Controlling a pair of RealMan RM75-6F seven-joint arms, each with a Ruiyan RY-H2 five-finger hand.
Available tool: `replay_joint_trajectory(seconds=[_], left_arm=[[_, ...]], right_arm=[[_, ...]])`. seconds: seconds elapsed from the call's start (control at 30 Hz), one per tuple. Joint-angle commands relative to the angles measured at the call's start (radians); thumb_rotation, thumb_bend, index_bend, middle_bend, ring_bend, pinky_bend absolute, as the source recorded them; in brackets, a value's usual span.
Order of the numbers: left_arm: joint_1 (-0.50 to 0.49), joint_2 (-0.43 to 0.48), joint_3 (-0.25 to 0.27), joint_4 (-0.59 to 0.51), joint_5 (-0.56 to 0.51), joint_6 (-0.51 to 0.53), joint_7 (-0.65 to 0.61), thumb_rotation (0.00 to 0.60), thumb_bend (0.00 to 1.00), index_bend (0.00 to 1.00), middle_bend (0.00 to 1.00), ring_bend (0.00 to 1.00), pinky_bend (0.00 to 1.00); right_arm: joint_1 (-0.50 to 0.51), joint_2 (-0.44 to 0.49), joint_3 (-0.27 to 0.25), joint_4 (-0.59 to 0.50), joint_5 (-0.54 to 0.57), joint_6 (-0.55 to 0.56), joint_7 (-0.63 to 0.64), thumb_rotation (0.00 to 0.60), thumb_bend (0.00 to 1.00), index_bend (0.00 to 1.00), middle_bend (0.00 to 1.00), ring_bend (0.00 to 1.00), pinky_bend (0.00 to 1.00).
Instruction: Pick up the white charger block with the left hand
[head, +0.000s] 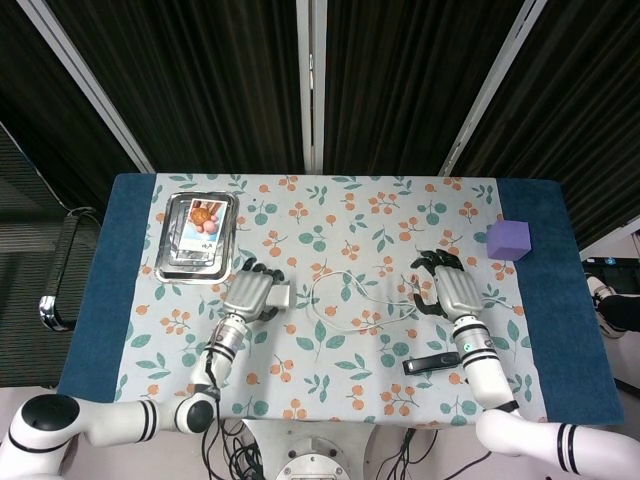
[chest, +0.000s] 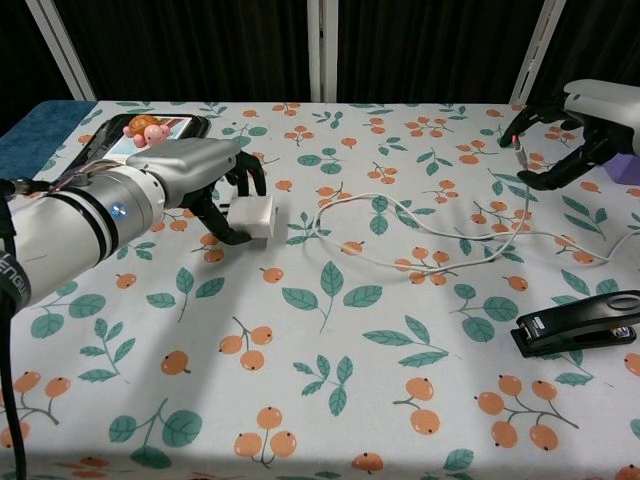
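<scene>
My left hand (chest: 190, 175) grips the white charger block (chest: 255, 217) between thumb and fingers, low over the floral cloth left of centre. From above, the charger block (head: 279, 297) sticks out to the right of the left hand (head: 250, 293). The white cable (chest: 400, 215) lies looped on the cloth, detached from the block. Its plug end rises to my right hand (chest: 575, 125), whose fingers are spread open around it at the far right. In the head view the right hand (head: 455, 292) is well apart from the left, with the cable (head: 345, 300) between them.
A metal tray (head: 166, 262) holding a picture card sits at the back left. A purple cube (head: 508, 240) stands at the back right. A black stapler (chest: 575, 325) lies near the front right, close under the right forearm. Blue table edges (head: 105, 300) flank the cloth.
</scene>
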Motion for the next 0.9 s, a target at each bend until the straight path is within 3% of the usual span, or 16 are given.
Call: replay_joint_trajectory(seconds=[0.03, 0.23, 0.43, 0.63, 0.9], left_arm=[[0.01, 0.016, 0.001, -0.012, 0.014, 0.006, -0.013, 0.6, 0.29, 0.21, 0.24, 0.12, 0.06], [0.075, 0.124, 0.006, -0.11, 0.084, 0.104, -0.045, 0.6, 0.27, 0.21, 0.24, 0.12, 0.05], [0.195, 0.317, 0.04, -0.244, 0.192, 0.265, -0.087, 0.6, 0.27, 0.23, 0.24, 0.12, 0.04], [0.332, 0.532, 0.098, -0.314, 0.273, 0.366, -0.171, 0.6, 0.27, 0.23, 0.24, 0.12, 0.01], [0.513, 0.696, 0.186, -0.388, 0.387, 0.525, -0.254, 0.6, 0.27, 0.23, 0.23, 0.1, 0.0]], right_arm=[[-0.02, 0.045, -0.004, -0.037, -0.041, -0.007, 0.038, 0.6, 0.23, 0.0, 0.01, 0.0, 0.0], [-0.071, 0.134, -0.022, -0.094, -0.14, 0.029, 0.098, 0.6, 0.24, 0.0, 0.01, 0.0, 0.0], [-0.15, 0.232, -0.063, -0.118, -0.331, 0.072, 0.225, 0.6, 0.27, 0.0, 0.02, 0.0, 0.0], [-0.236, 0.321, -0.139, -0.103, -0.539, 0.157, 0.291, 0.6, 0.28, 0.0, 0.0, 0.0, 0.0], [-0.326, 0.376, -0.215, -0.067, -0.71, 0.258, 0.369, 0.6, 0.3, 0.0, 0.0, 0.0, 0.0]])
